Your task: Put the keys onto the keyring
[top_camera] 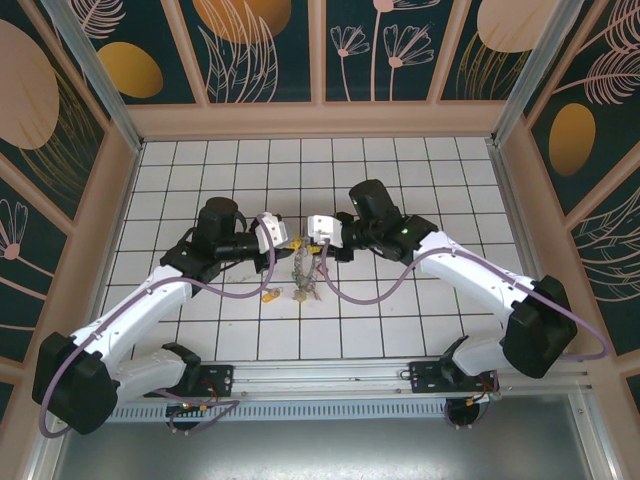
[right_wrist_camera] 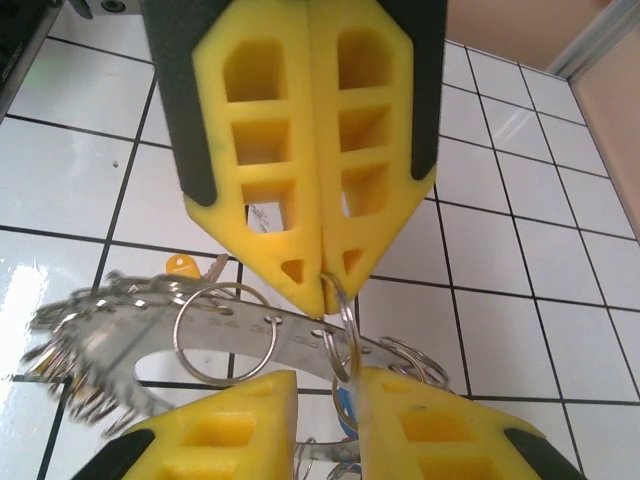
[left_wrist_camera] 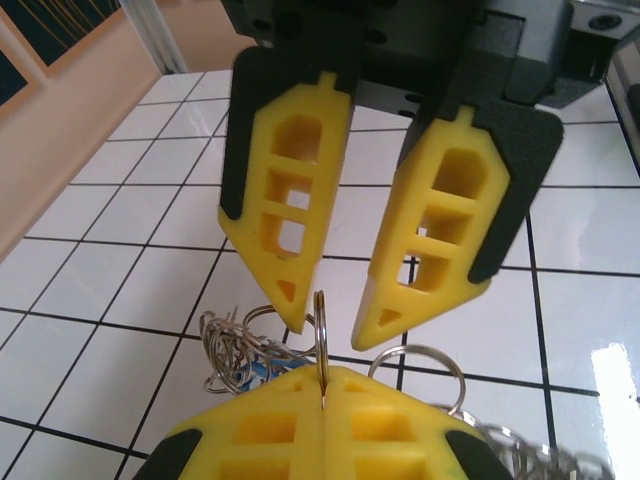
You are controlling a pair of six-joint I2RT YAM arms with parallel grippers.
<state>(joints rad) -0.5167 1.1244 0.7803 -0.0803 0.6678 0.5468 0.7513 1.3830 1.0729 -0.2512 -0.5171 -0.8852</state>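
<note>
Met fingertip to fingertip at mid-table. Pinched a thin split ring (left_wrist_camera: 320, 350) edge-on in the fully closed jaws of the left gripper (right_wrist_camera: 322, 295). Set the jaws of the right gripper (left_wrist_camera: 330, 328) slightly parted either side of it, unclamped. Showed the flat grey keyring (right_wrist_camera: 300, 338) and bunched keys (top_camera: 303, 282) just beneath. Had bare white-tiled table (top_camera: 400, 330) all round, walls (top_camera: 320, 120) well apart.

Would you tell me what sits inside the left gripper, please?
A thin metal ring stands edge-on, pinched in the shut left gripper. The clamped stretch of it is hidden between the yellow fingers.
</note>
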